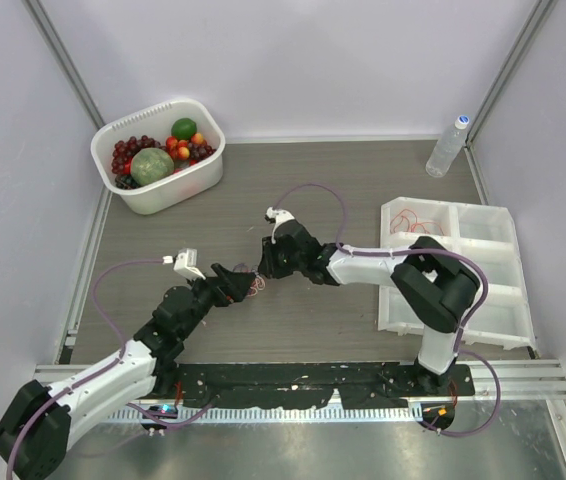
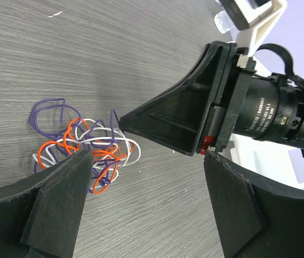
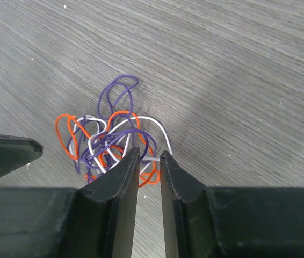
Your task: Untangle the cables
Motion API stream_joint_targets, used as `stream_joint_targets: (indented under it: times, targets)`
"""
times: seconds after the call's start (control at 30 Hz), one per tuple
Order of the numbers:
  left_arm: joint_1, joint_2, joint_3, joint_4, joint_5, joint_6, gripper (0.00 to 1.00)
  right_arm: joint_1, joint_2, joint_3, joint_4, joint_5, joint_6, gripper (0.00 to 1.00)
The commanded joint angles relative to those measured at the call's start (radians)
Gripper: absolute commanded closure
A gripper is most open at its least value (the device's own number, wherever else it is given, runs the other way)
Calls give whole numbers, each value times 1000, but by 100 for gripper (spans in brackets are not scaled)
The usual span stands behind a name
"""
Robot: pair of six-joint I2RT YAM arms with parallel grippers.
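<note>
The cables are one small tangle of orange, purple and white wires lying on the grey wood table; they also show in the left wrist view and faintly in the top view. My right gripper stands at the tangle's near edge, its jaws a narrow gap apart, with a white and a purple strand crossing between the tips. It shows as a black wedge in the left wrist view. My left gripper is wide open and empty, its left finger just beside the tangle.
A white tub of fruit stands at the back left. A water bottle stands at the back right. A white compartment tray lies at the right, with thin red wires in one back compartment.
</note>
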Motion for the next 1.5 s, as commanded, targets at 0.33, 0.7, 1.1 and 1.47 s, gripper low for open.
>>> stream_joint_targets:
  times: [0.33,0.7,1.1,1.47]
  targets:
    - [3,33,-44,93,14,22,12,3,24,43,89,-40,7,72]
    - [3,37,-44,97,16,22,12,3,84,61,91,-48,2,71]
    - [2,59,-32,99,17,23,12,3,114,84,97,-13,2,72]
    - [3,73,-18,79,16,25,12,4,-124,-20,108,81,30,99]
